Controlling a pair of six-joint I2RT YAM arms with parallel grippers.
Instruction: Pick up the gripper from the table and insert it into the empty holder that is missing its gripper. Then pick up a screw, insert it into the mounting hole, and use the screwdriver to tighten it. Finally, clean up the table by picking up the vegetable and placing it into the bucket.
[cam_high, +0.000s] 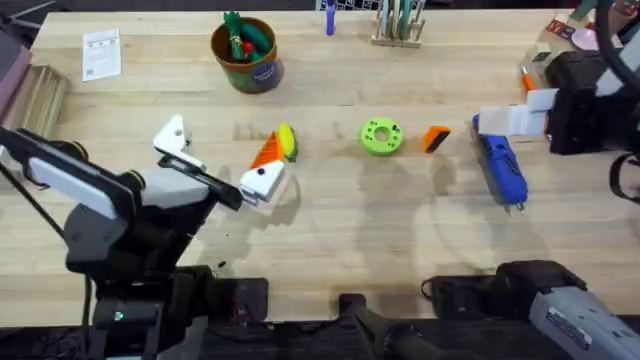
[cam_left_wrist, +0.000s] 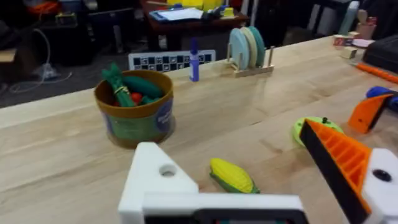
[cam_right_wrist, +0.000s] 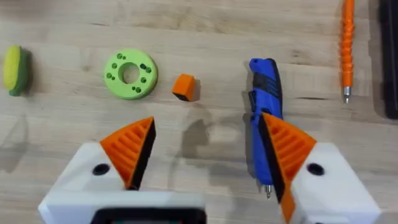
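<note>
Overhead view places the loose orange gripper (cam_high: 436, 138) finger right of centre on the surface (cam_high: 330, 240), between the green holed disc (cam_high: 381, 136) and blue screwdriver (cam_high: 500, 168), well right of the spread left hand (cam_high: 215, 160). The left wrist view reveals its bare white holder (cam_left_wrist: 155, 180), the corn vegetable (cam_left_wrist: 232, 175) beyond it. The right hand (cam_right_wrist: 205, 155) hangs spread above the screwdriver; the bucket (cam_high: 247, 55), upper centre, holds green and red toy vegetables (cam_high: 243, 38).

Your left arm's gripper (cam_high: 225, 160) sits open over the wooden table (cam_high: 400, 230); one white plastic holder (cam_high: 172, 135) is bare, the other carries an orange finger near the yellow toy corn cob (cam_high: 287, 141). The loose orange wedge gripper (cam_high: 436, 138) finger lies between the green holed disc (cam_high: 381, 136) and the blue pen-shaped screwdriver (cam_high: 502, 170). The round brown tub (cam_high: 247, 56) holds toy vegetables.
</note>
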